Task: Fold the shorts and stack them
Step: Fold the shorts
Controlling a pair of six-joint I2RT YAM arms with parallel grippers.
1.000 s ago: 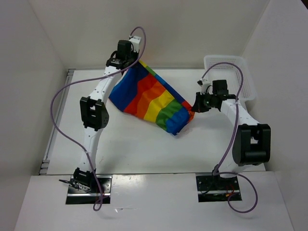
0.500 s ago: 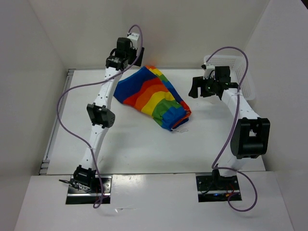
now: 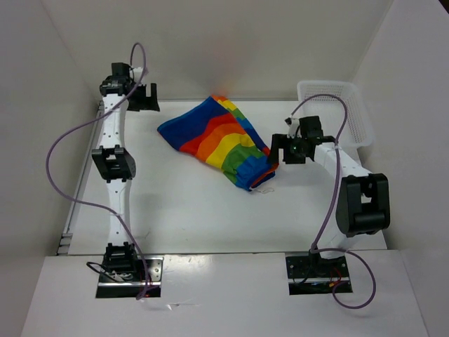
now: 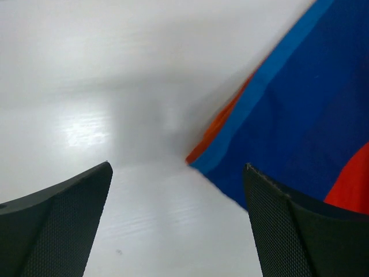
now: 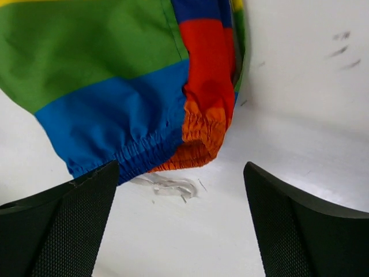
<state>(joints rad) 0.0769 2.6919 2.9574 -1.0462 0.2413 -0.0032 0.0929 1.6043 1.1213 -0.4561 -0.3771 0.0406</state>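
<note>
The rainbow-striped shorts lie folded on the white table, with the gathered waistband end and its white drawstring toward the front right. My left gripper is open at the back left, clear of the cloth. In its wrist view the blue corner of the shorts lies ahead, between the open left gripper's fingertips. My right gripper is open just right of the waistband. In its wrist view the waistband and drawstring lie ahead of the open right gripper, untouched.
A white mesh basket stands at the back right against the wall, behind the right arm. White walls close the table in at the left, back and right. A purple cable loops off each arm.
Both grippers opened and let go of the shorts, which dropped flat onto the table. The left arm swung away to the back left. The right gripper rose, then came down beside the waistband.
</note>
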